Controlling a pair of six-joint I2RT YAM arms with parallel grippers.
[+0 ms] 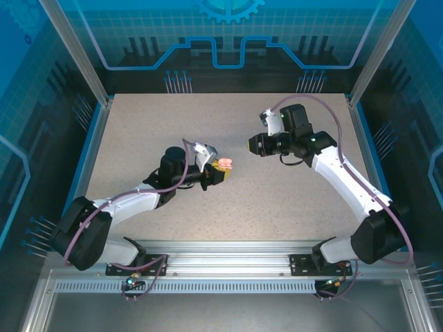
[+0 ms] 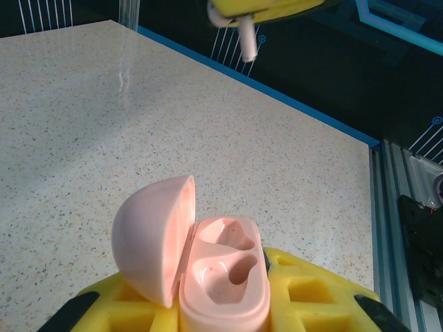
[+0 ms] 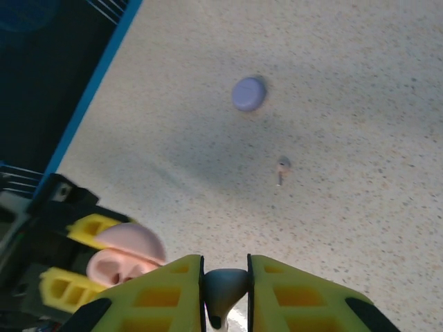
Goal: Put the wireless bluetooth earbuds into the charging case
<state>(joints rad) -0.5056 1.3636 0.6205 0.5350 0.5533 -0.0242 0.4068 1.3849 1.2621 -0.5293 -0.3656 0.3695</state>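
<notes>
I am carrying one pale bud (image 2: 248,43) in the right gripper (image 3: 225,277). Its jaws are clamping the bud's head, and the stem is projecting past the fingertips. The bud is hanging in the air above the table (image 1: 138,138), touching nothing else.

I am presenting the pink case (image 2: 208,283) with the left gripper (image 2: 221,311), whose jaws are pinching the case base from both sides. The lid (image 2: 156,235) is standing swung open to one side, and both wells (image 2: 239,271) are showing empty.

Governing relation: in the top view the case is lying just below and to the left of the right gripper, near but apart, with the two grippers facing each other. The right arm is the nearer one to the bud, since it is gripping it. In the left wrist view the stem's long axis is pointing roughly down, offset beyond the case. I am judging that the coming move requires aligning the stem with a well before closing the gap. I cannot tell which well fits this bud.

A purple case (image 3: 248,93) and a loose bud (image 3: 282,168) are lying on the table, well apart from both grippers.
</notes>
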